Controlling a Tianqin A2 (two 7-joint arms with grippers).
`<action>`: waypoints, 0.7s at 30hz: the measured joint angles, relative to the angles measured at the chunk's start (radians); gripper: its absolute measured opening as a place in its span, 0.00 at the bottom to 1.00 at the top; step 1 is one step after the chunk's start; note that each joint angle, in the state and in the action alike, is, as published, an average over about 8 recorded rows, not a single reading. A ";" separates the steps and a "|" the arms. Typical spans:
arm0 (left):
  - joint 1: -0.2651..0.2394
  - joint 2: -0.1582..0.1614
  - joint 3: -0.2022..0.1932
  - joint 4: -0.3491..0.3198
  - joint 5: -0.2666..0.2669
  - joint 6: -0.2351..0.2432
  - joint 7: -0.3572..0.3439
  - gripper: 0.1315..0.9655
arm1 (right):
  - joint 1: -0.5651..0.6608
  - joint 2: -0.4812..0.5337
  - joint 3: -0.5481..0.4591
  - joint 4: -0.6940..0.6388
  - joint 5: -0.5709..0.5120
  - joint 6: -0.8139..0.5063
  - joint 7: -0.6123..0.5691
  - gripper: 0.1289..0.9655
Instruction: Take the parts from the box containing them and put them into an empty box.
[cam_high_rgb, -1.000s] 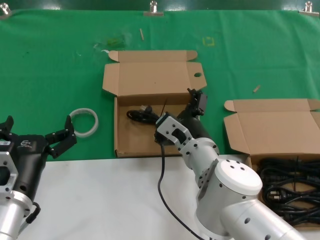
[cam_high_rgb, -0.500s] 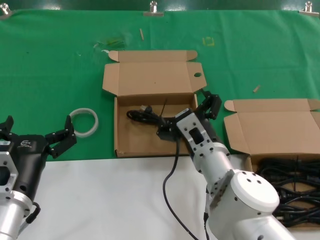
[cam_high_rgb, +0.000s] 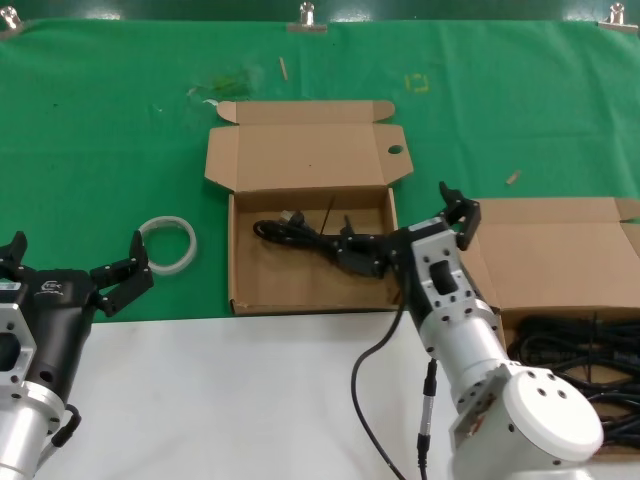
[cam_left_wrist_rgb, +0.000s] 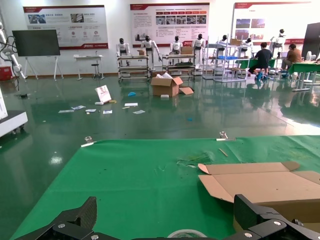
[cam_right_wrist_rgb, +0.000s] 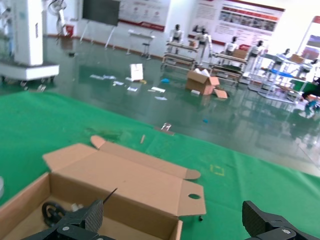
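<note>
Right tool (cam_high_rgb: 412, 225), fingers spread and apparently empty, sits between the holed box (cam_high_rgb: 310, 262), holding one cable (cam_high_rgb: 305, 236), and the supply box (cam_high_rgb: 570, 290). Remaining cables (cam_high_rgb: 580, 375) lie to its right. Left tool (cam_high_rgb: 75, 270) parked, apart.

One cable (cam_high_rgb: 300, 234) is lying in the holed-lid box (cam_high_rgb: 245, 285) — the remaining cables (cam_high_rgb: 575, 370) are sitting in the box to its right (cam_high_rgb: 545, 250).
</note>
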 joint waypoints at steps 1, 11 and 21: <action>0.000 0.000 0.000 0.000 0.000 0.000 0.000 1.00 | -0.009 0.000 0.010 0.008 -0.009 -0.007 0.018 1.00; 0.000 0.000 0.000 0.000 0.000 0.000 -0.001 1.00 | -0.094 0.000 0.114 0.088 -0.101 -0.073 0.196 1.00; 0.000 0.000 0.000 0.000 0.000 0.000 -0.001 1.00 | -0.178 0.000 0.216 0.168 -0.193 -0.138 0.372 1.00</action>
